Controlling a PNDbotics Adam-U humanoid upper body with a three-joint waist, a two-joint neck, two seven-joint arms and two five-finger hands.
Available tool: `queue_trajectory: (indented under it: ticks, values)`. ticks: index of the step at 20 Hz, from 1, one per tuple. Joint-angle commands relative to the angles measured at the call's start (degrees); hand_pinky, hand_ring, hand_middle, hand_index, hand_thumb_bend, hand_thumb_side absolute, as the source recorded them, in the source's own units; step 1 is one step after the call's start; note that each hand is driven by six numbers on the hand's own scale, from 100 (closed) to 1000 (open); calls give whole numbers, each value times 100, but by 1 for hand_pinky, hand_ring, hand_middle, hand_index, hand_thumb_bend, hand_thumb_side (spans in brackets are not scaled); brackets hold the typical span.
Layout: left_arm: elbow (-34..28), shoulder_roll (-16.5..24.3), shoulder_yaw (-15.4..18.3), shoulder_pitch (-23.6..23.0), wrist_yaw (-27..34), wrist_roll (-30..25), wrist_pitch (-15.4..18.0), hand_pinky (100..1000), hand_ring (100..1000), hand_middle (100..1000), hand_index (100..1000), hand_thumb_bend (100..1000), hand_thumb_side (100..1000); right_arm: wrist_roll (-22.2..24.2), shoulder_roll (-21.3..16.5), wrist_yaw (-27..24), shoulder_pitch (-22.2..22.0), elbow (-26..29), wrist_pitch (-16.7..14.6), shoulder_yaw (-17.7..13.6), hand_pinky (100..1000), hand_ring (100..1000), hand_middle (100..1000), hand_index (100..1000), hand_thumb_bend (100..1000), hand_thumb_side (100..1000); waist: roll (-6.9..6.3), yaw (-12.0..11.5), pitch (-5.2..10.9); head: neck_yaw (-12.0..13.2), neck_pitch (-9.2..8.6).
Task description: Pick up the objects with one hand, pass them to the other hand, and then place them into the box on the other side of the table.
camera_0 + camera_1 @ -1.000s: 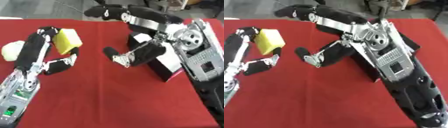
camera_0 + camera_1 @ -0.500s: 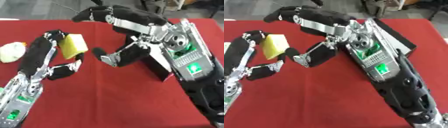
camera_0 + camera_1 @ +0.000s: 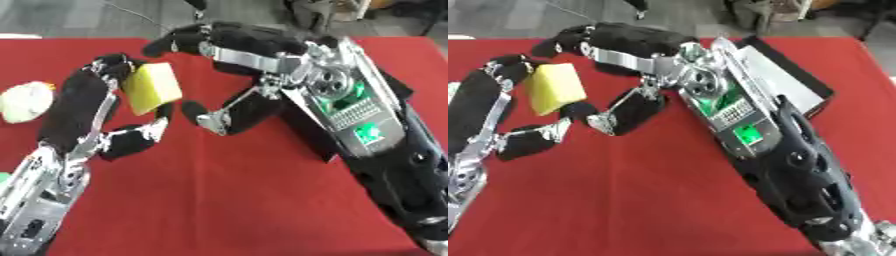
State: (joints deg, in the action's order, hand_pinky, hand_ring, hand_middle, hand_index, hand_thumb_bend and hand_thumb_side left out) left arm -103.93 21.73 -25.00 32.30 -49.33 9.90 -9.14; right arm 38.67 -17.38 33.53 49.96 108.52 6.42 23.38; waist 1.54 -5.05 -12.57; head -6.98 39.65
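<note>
Now the right hand (image 3: pixel 229 107) had closed in from a second earlier, fingers spread beside the yellow sponge (image 3: pixel 151 88), pinched aloft in the left hand (image 3: pixel 92 107). Handover looked imminent; box (image 3: pixel 785 82) lay behind.

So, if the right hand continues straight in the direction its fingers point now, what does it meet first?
Most likely the yellow sponge held in the left hand. The right hand reaches leftward with its fingers open just above and beside the sponge. Depth is unclear, so its upper fingers might pass over the top edge.

Matt red cloth table (image 3: pixel 236 200), spongy yellow block (image 3: pixel 150 89)
</note>
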Motion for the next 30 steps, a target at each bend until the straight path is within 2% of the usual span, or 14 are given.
queue_trajectory:
  ticks: [1,8,15,23,30]
  values:
    - [-163,20,-20,98,-59,66,94,602,452,456,598,100,257,-90,-24,182,143,-39,8,-28,962,1000,882,954,100,100,-10,-10,139,-26,5]
    - [-277,12,-68,118,-114,75,185,597,448,452,594,100,247,-103,-4,442,205,-212,-19,5,958,1000,878,941,100,100,-13,-22,142,-65,-2]
    - [-325,0,-53,123,-110,152,98,588,440,446,590,100,251,37,-7,562,191,-312,-123,17,965,1000,885,941,100,100,-11,-21,146,-65,-7]
    - [-389,-13,-68,105,98,340,22,572,416,424,590,100,308,175,-6,575,187,-334,-241,3,976,1000,896,951,100,113,-13,-20,148,-79,-11]
    - [-371,-6,-106,89,277,537,69,565,409,417,585,100,321,200,3,675,217,-392,-282,14,975,1000,897,968,100,119,-4,-25,153,-92,0]
